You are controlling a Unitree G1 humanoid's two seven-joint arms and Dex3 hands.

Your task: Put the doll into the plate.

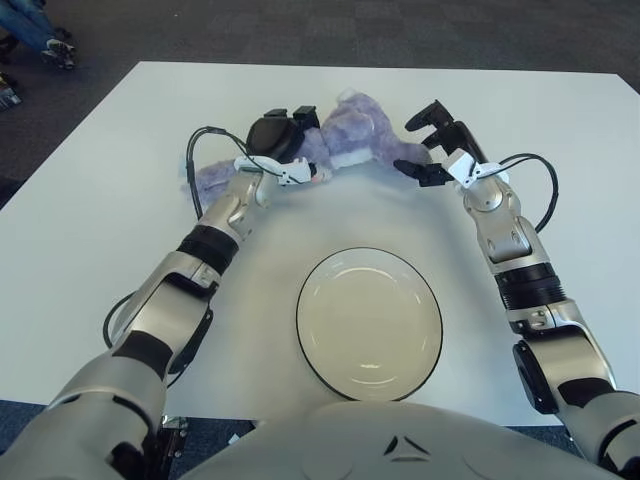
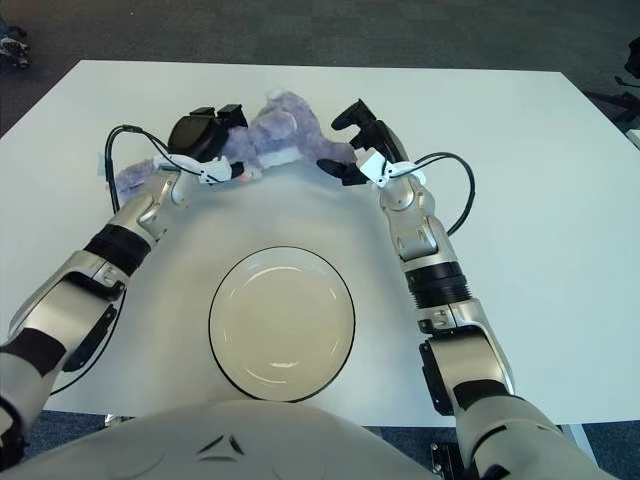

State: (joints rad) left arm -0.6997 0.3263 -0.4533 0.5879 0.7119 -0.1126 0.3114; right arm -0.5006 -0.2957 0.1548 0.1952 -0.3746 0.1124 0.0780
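A purple plush doll (image 1: 355, 130) lies on the white table (image 1: 90, 210) at the far middle, its body trailing left under my left wrist. My left hand (image 1: 292, 140) presses on the doll's left side with its fingers curled into the plush. At the doll's right end, my right hand (image 1: 414, 146) has its fingers spread, one above and one below the plush tip. The round cream plate (image 1: 370, 320) with a dark rim sits empty near me, well in front of the doll and both hands.
Black cables (image 1: 545, 190) loop off both wrists, one by the left forearm (image 1: 195, 160) and one by the right forearm. The table's far edge (image 1: 350, 66) lies just behind the doll, with dark carpet beyond. Bare tabletop separates doll and plate.
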